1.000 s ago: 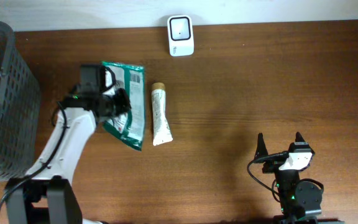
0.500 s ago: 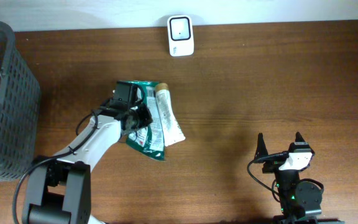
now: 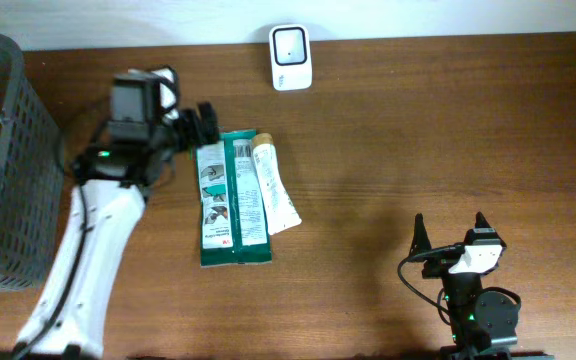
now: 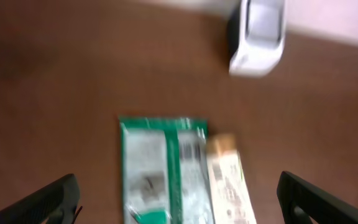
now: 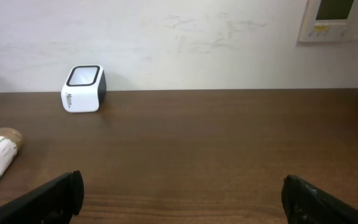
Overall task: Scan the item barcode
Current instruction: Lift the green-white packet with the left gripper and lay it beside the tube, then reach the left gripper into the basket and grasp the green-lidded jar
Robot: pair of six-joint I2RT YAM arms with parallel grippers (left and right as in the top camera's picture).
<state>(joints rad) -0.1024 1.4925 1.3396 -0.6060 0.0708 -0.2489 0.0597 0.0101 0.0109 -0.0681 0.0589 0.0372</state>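
Overhead, green packet (image 3: 230,200) flat, long axis roughly toward scanner (image 3: 291,57), left tool (image 4: 178,190) spread empty, right tool (image 3: 449,222) spread wide

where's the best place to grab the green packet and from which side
Probably take the green packet by its left long edge, coming in low from the left, fingers pinching top and underside. It lies flat on the table, so only an edge gives purchase, and the tube lies against its right edge, blocking that side.
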